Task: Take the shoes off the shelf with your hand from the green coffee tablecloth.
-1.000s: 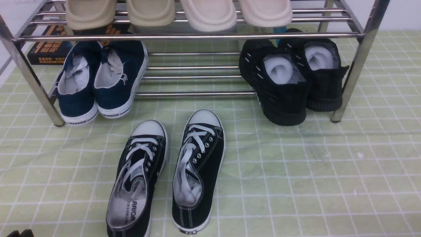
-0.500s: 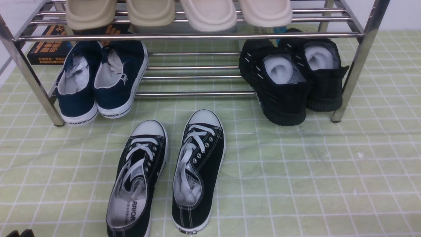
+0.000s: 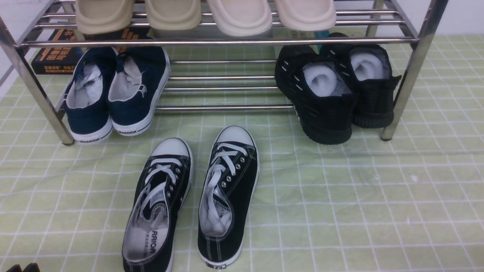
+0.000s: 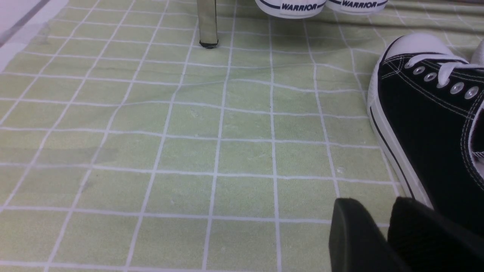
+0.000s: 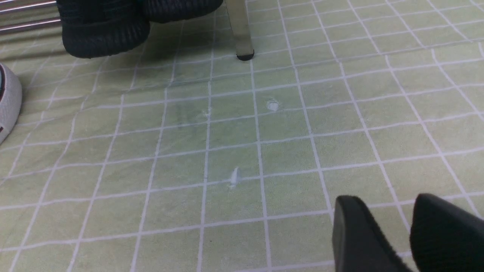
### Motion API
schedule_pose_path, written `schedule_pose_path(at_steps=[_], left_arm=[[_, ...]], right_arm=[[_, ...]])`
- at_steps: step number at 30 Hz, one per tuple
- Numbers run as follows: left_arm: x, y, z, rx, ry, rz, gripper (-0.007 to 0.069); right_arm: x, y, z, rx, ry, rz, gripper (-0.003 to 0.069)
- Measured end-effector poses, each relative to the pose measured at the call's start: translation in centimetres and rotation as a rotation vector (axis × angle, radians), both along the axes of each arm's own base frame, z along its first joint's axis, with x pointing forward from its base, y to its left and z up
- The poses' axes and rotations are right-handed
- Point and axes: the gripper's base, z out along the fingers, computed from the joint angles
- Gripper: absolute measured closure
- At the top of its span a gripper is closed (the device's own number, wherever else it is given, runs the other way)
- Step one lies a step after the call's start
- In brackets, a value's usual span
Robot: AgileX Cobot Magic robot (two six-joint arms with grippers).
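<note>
Two black shoes (image 3: 327, 113) on shelf (image 3: 227, 40), ahead of right gripper (image 5: 387, 200): spread, empty. Left gripper (image 4: 374, 204): narrowly spread, empty, beside two canvas sneakers (image 4: 416, 124).

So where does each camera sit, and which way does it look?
Front: between the arms, facing the shelf and shoes; left tool's tip shows.
Left wrist: left arm, low, facing a sneaker; its tool shows.
Right wrist: right arm, low, facing the shoes' heels; right tool shows.
Shared: front and right wrist both see the shoes.
</note>
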Motion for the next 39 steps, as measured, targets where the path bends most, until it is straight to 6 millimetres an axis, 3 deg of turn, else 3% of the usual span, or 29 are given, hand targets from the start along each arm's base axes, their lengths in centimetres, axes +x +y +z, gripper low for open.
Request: schedule_pose_path(at_steps=[6, 10, 13, 19, 24, 26, 27, 30, 31, 32, 33, 34, 37, 39], left_arm=[[0.0, 0.0, 0.0, 0.0, 0.0, 0.0, 0.0434], [0.0, 0.0, 0.0, 0.0, 0.0, 0.0, 0.0431], [0.0, 0.0, 0.0, 0.0, 0.0, 0.0, 0.0428], [0.0, 0.0, 0.0, 0.0, 0.0, 0.0, 0.0426], [0.0, 0.0, 0.0, 0.0, 0.0, 0.0, 0.0422], [0.0, 0.0, 0.0, 0.0, 0.0, 0.0, 0.0419], [0.0, 0.0, 0.0, 0.0, 0.0, 0.0, 0.0416], [0.0, 0.0, 0.0, 0.0, 0.0, 0.0, 0.0414], [0.0, 0.0, 0.0, 0.0, 0.0, 0.0, 0.0414], [0.0, 0.0, 0.0, 0.0, 0.0, 0.0, 0.0413], [0.0, 0.0, 0.0, 0.0, 0.0, 0.0, 0.0413], [0.0, 0.0, 0.0, 0.0, 0.0, 0.0, 0.0412], [0.0, 0.0, 0.0, 0.0, 0.0, 0.0, 0.041], [0.0, 0.0, 0.0, 0.0, 0.0, 0.0, 0.041]], right_arm=[[0.0, 0.0, 0.1, 0.001, -0.01, -0.003, 0.0421], [0.1, 0.6, 0.2, 0.261, -0.013, -0.018, 0.0421], [0.0, 1.2, 0.3, 0.558, 0.005, -0.031, 0.0421], [0.0, 1.6, 0.4, 0.685, 0.014, -0.027, 0.0421], [0.1, 1.4, 1.1, 0.663, -0.039, -0.022, 0.043], [0.0, 1.3, 2.8, 0.594, -0.123, 0.002, 0.0462], [0.0, 1.1, 5.1, 0.506, -0.203, 0.023, 0.0512], [0.2, 1.0, 9.2, 0.319, -0.273, 0.052, 0.0623], [0.4, 0.9, 9.4, 0.293, -0.264, 0.054, 0.0638], [1.3, 1.0, 11.2, 0.206, -0.232, 0.072, 0.0667], [1.4, 1.0, 11.4, 0.198, -0.224, 0.075, 0.0669], [2.8, 1.3, 12.6, 0.159, -0.118, 0.104, 0.0671], [4.9, 1.8, 13.1, 0.147, 0.063, 0.142, 0.0669], [7.6, 2.3, 12.9, 0.146, 0.317, 0.194, 0.0664]])
